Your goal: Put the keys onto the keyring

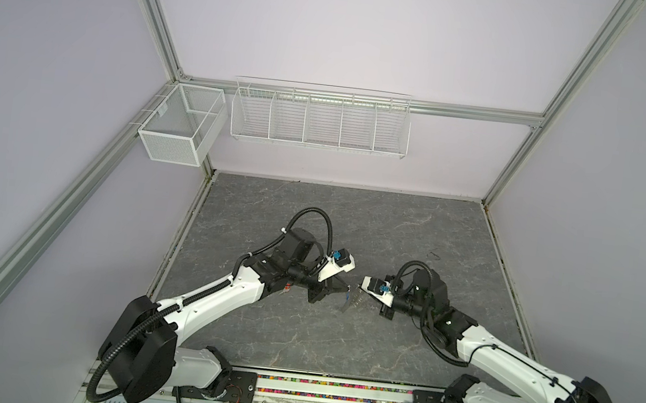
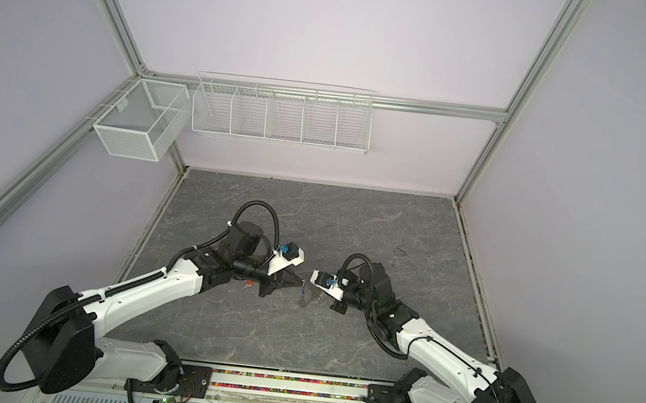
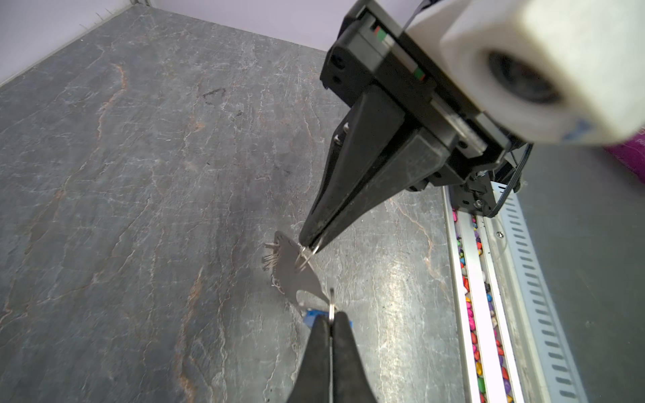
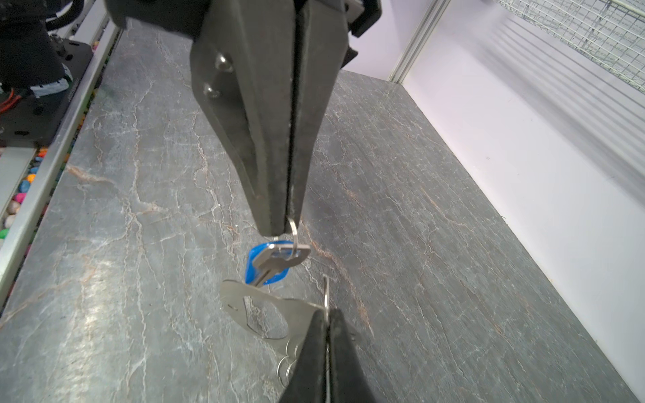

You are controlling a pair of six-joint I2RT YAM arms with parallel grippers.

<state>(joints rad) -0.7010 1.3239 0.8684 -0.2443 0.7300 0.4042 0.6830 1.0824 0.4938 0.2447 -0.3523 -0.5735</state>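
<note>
- grey metal is what we see first: the keyring [image 4: 241, 303], a flat plate with an oval cut-out, hangs in the air above the middle of the table [image 1: 311, 218], tilted on edge with its small rings bunched along one side.
- the right gripper [image 3: 308, 244] is clenched on one of those small rings and reaches the keyring from three o'clock in both top views.
- we cannot tell whether the plate's far end touches the table.
- the blue-tagged key [image 4: 275, 261] hangs from its own little ring just beside the plate's rounded end; we cannot tell if the blade touches the plate.
- the left gripper [image 4: 284, 228] is pinched tight on that little ring, coming in from nine o'clock, tip close to the right gripper's tip.
- the orange-red-tagged key [image 1: 286, 289] lies on the table at nine o'clock from the keyring, partly under the left arm, too small to make out well.
- on the back wall at twelve o'clock hangs a white wire rack [image 1: 318, 143]; a white mesh basket [image 1: 171, 146] hangs at ten o'clock.
</note>
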